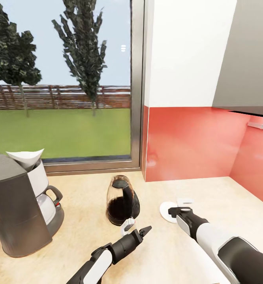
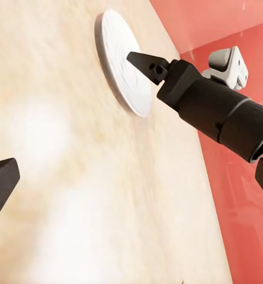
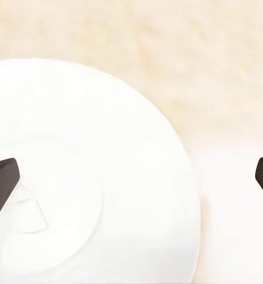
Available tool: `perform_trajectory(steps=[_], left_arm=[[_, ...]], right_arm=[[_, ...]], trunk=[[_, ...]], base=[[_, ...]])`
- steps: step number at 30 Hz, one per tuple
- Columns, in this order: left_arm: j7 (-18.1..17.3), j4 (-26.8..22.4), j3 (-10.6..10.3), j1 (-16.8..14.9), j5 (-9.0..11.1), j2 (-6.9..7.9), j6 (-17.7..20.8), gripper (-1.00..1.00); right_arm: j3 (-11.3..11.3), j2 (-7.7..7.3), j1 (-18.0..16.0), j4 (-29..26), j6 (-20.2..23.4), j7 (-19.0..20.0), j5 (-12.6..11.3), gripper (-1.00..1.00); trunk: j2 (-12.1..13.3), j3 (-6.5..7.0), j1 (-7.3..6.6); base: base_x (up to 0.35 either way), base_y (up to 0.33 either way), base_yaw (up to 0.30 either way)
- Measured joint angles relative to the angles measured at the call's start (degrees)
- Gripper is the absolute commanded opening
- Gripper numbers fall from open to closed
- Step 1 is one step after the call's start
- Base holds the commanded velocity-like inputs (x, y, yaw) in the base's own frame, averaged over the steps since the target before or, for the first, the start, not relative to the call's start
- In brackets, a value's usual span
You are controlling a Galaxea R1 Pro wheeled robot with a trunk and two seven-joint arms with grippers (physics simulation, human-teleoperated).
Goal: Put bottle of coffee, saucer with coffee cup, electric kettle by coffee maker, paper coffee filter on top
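Though spread wide over the saucer [image 3: 102, 177], holding nothing: right claw [image 3: 131, 177], one dark fingertip above the white dish, the other past its rim above bare worktop [image 3: 226, 71]. Flat on the pale wood, directly beneath that claw, with nothing on it. In the head view, partly covered by the right claw [image 1: 174, 211], only a white arc of the saucer [image 1: 166, 206] showing on the side towards the left claw. Right arm reaching forward and slightly inward from the lower right, forearm white, wrist black, angled down at the dish. Seen from the left wrist, the right claw [image 2: 149, 64] with a pointed tip just over the saucer [image 2: 111, 41]; contact or not, cannot tell.

Beside the right claw, nearer the robot: left claw [image 1: 145, 230], likewise gaping, fingers [image 2: 1, 183] far apart with only worktop between, gripping nothing. Left arm raised from below, pointing forward and to the right, towards the right claw.

Just beyond the left claw, upright on the worktop [image 1: 88, 197]: the electric kettle [image 1: 121, 201], clear glass, black handle. Farther left of both claws, well apart from the saucer: the coffee maker [image 1: 13, 209], dark grey, with a white paper filter [image 1: 27, 157] on top. Behind it all, a window [image 1: 60, 79] and a red wall panel [image 1: 190, 142].
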Motion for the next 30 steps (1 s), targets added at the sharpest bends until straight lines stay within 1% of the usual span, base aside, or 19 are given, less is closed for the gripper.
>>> perform_trajectory(steps=[6, 15, 17, 23, 30], left_arm=[[0.0, 0.0, 0.1, 0.0, 0.1, 0.00, 0.0, 1.00], [0.0, 0.0, 0.2, 0.0, 0.0, 0.00, 0.0, 1.00], [0.0, 0.0, 0.2, 0.0, 0.1, -0.01, 0.0, 1.00], [0.0, 0.1, 0.2, 0.0, 0.1, -0.01, 0.0, 1.00], [0.0, 0.0, 0.1, 0.0, 0.1, -0.01, 0.0, 1.00]], right_arm=[[0.1, 0.69, -0.2, 0.1, 0.4, 0.0, 0.0, 1.00], [0.0, 0.85, -0.2, 0.0, 0.6, 0.1, 0.0, 1.00], [0.0, 0.86, -0.1, -0.2, 0.6, 0.2, -0.3, 1.00], [-0.2, 0.86, 2.3, -4.5, 0.6, 0.2, 0.0, 1.00], [-0.2, 0.87, 2.4, -4.8, 0.6, 0.3, -0.2, 1.00]], trunk=[[0.0, 0.00, 0.00], [0.0, 0.00, 0.00], [0.0, 0.00, 0.03], [0.0, 0.00, 0.03], [0.0, 0.00, 0.03]], base=[[0.000, 0.000, 0.000], [-0.005, 0.000, 0.000], [-0.185, 0.000, 0.000], [-0.256, 0.000, 0.000], [-0.273, 0.000, 0.000]])
